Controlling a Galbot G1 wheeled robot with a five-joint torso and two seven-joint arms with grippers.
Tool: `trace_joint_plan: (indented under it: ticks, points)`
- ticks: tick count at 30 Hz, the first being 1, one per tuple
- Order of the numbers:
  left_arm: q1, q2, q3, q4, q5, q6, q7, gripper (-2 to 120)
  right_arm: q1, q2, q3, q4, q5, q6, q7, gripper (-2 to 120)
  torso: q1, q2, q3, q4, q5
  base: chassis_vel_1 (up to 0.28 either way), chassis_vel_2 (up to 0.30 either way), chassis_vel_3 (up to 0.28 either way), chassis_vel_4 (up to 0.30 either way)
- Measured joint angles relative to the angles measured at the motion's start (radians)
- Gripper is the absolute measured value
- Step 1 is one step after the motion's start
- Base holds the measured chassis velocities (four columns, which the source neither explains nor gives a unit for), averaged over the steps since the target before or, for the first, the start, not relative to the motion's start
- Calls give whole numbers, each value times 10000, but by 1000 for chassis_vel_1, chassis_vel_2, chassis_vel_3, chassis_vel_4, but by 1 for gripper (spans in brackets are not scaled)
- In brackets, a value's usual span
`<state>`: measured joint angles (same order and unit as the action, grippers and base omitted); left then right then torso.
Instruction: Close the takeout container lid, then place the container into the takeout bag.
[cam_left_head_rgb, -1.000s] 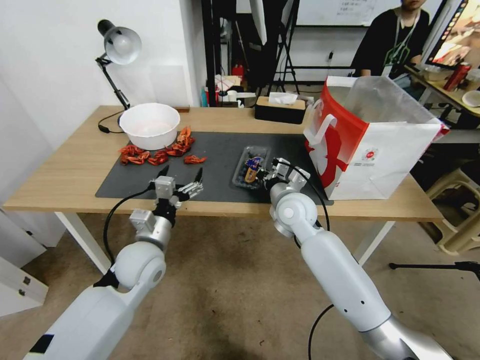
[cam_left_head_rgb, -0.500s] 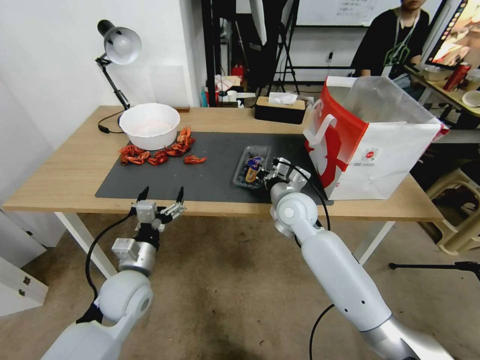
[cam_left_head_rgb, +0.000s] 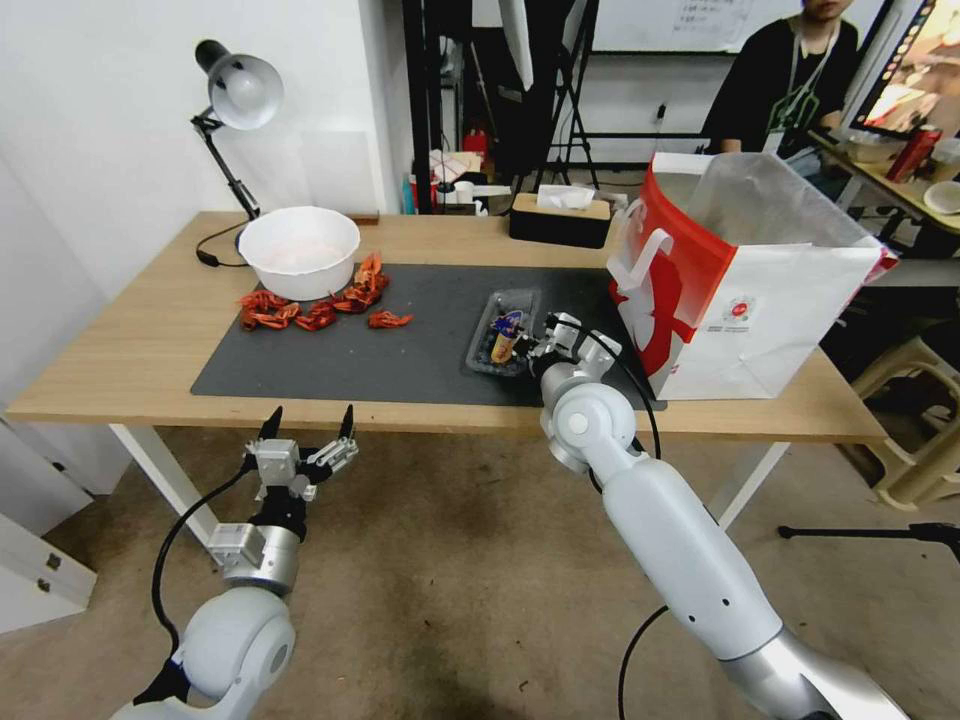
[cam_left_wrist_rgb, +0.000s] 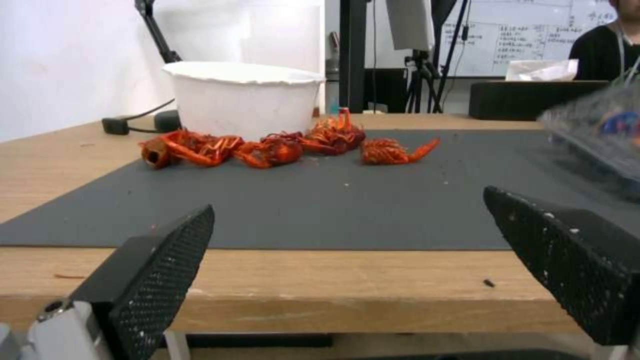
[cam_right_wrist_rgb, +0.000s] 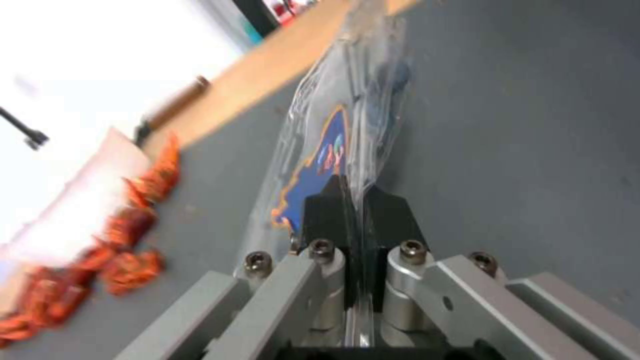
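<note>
The left gripper (cam_left_head_rgb: 305, 432), jaws wide and empty, now hangs just in front of the wooden table's (cam_left_head_rgb: 120, 360) front edge, having pulled back and come down from over the mat. Toward the front right, the small clear plastic clamshell takeout container (cam_left_head_rgb: 502, 334) of blueberries looks light and flimsy; the right gripper (cam_left_head_rgb: 533, 347) pinches its thin rim, unchanged.

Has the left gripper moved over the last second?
Yes. The left gripper has pulled back from over the dark mat to just in front of the table's near edge, fingers open.
</note>
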<state>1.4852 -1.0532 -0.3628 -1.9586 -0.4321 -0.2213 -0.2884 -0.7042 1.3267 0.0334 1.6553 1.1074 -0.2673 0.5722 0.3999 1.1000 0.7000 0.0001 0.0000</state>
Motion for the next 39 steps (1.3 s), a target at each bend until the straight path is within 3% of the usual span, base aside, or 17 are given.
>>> trace_joint_plan:
  ticks: [10, 17, 28, 35, 39]
  points:
    - [-58, 68, -91, 6, -2, -7, -30, 100, 787, -573, 887, 1835, 904, -569, 351, 0, 0, 0, 0, 0, 0, 0, 0, 0, 0]
    - [-96, 35, -103, 9, 5, -2, -54, 100, 1818, -1513, 2467, 3133, 1368, -1304, 1056, 0, 1, -1, 0, 1, 1, 0, 0, 0, 0]
    - [-209, -62, -11, 32, 61, 11, -65, 100, 2039, -2797, 4250, 2556, 826, -1604, 1569, 0, 1, -1, 1, -1, 2, 0, 0, 0, 0]
    - [-296, -89, 97, 34, 93, 25, -73, 100, 1276, -2904, 4662, 2391, 632, -1590, 1428, 0, 0, -2, 1, -1, 3, 0, 0, 0, 0]
    - [-310, -84, 133, 34, 99, 42, -80, 100, 1027, -2862, 4753, 2483, 604, -1647, 1365, 10, 0, -1, 0, 0, -2, 0, 0, 0, 0]
